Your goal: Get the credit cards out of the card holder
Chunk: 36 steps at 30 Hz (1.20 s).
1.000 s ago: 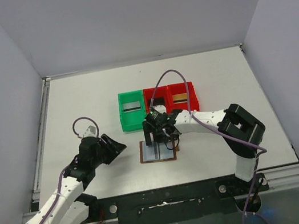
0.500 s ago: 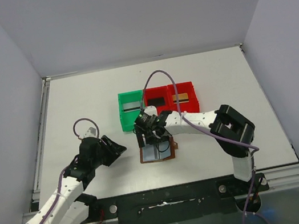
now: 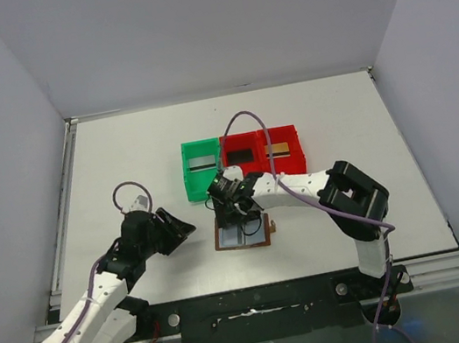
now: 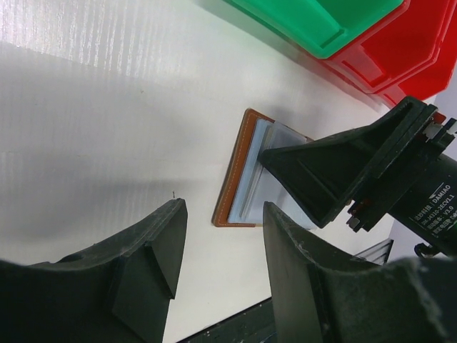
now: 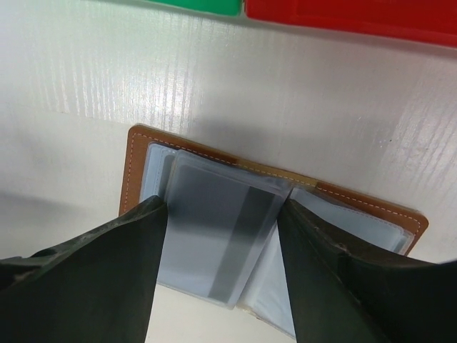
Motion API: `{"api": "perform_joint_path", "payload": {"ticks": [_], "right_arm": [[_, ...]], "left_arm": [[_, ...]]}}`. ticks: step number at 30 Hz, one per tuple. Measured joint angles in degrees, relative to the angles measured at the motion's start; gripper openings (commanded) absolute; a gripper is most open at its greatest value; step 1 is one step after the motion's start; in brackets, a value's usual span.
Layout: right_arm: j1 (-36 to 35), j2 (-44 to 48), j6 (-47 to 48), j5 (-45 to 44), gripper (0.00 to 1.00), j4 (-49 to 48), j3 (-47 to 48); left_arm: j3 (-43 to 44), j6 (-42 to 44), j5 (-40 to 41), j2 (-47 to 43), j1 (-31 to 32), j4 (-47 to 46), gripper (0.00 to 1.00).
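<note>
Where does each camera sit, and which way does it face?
Top external: above and behind the bases, looking down at the table; both arms show.
Left wrist: low, faces across to the card holder; left gripper in front.
Right wrist: looks down on the card holder; right gripper over it.
Shared: the card holder, in all three.

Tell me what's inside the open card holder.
A grey card with a dark stripe lies in the card holder's pale sleeves. Any cards beneath it are covered.
</note>
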<state>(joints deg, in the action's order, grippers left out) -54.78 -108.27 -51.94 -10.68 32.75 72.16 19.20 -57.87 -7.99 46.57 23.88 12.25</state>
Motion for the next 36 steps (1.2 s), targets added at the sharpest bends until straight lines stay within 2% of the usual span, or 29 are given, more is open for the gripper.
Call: {"api": "perform_joint_path", "payload": {"ticks": [5, 12, 13, 17, 21, 26, 30, 34, 36], "right_arm": [[1.53, 3.72, 0.07, 2.82, 0.54, -6.58, -5.86], [5.99, 10.08, -1.29, 11.76, 0.53, -19.56, -17.2], [6.45, 10.49, -1.49, 12.72, 0.55, -20.85, -18.12], [7.13, 10.88, -1.92, 14.8, 0.74, -23.15, -19.12], [5.44, 8.92, -1.22, 11.63, 0.77, -17.68, -13.53], [1.84, 2.89, -0.68, 5.11, 0.71, -9.62, -5.07], [0.66, 2.29, -0.79, 2.19, 0.65, -7.1, -4.0], [0.13, 2.27, -0.76, 0.74, 0.64, -5.95, -3.87], [-0.22, 2.01, -0.72, 0.26, 0.58, -5.14, -3.5]], "left_arm": [[0.0, 0.04, -1.57, 0.28, 0.0, -0.11, 0.46], [0.0, 0.07, -5.64, 0.72, 0.02, -3.32, 0.46], [0.0, 0.07, -6.43, 0.85, 0.02, -4.09, 0.46], [0.0, 0.09, -8.79, 1.27, 0.02, -6.6, 0.46], [0.0, 0.02, -8.52, 1.25, 0.02, -6.49, 0.46], [0.0, -0.31, -6.75, 0.74, 0.02, -4.83, 0.46], [0.0, -0.5, -5.38, -0.48, 0.02, -3.08, 0.46], [0.0, -0.63, -4.39, -1.57, 0.02, -1.95, 0.46], [0.0, -0.63, -4.22, -1.6, 0.02, -1.73, 0.46]]}}
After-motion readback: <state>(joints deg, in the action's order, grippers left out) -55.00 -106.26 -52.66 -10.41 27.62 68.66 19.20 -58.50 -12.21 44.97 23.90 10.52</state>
